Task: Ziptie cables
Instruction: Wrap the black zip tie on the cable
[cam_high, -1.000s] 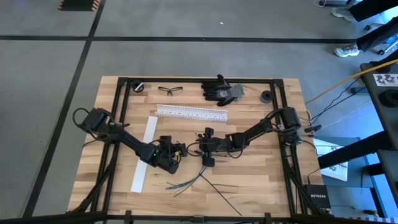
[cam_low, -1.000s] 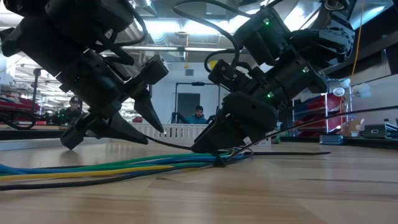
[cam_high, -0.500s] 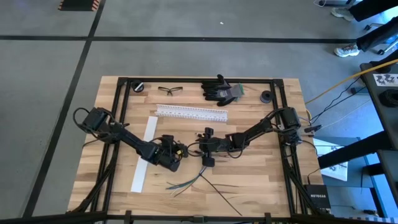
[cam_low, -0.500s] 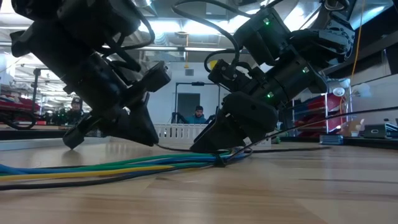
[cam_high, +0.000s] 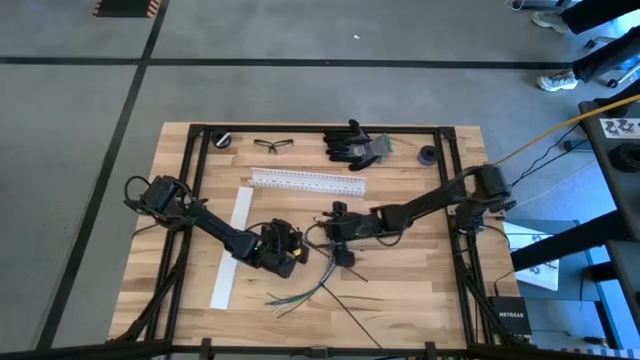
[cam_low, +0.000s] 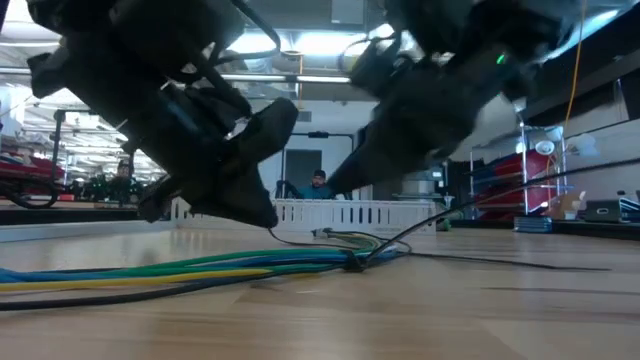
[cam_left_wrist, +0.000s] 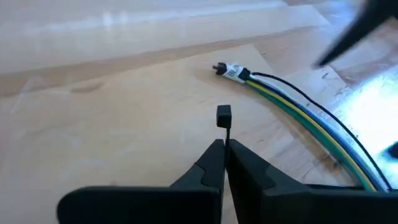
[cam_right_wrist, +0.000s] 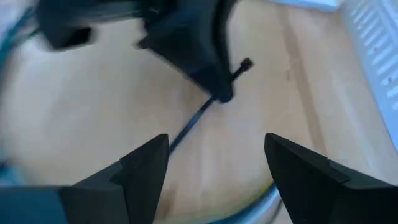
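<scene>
**Left gripper is pinching a thin black tie by the cables**

Left gripper is squeezing its two fingers tight together near the middle of the table. It is holding a thin black zip tie between them, and the little square head of the tie is sticking out past the tips.

The cables are lying flat on the wooden table, just beside that gripper. They are blue, green, yellow and black, and they are running side by side in a bunch. In the left wrist view the end of the bunch is wearing a small white tag. In the high view the cables are spreading out toward the front edge of the table.

The right gripper is hanging just beside the left one, above the cables. Its fingers are standing wide apart and are holding nothing.

Farther out, a long flat white strip is lying on the left side of the table. A white slotted rail is lying behind the arms. Near the back edge, a pair of clear glasses and a pair of dark gloves are sitting. In the low view, a person is sitting far off in the room behind the table.
</scene>
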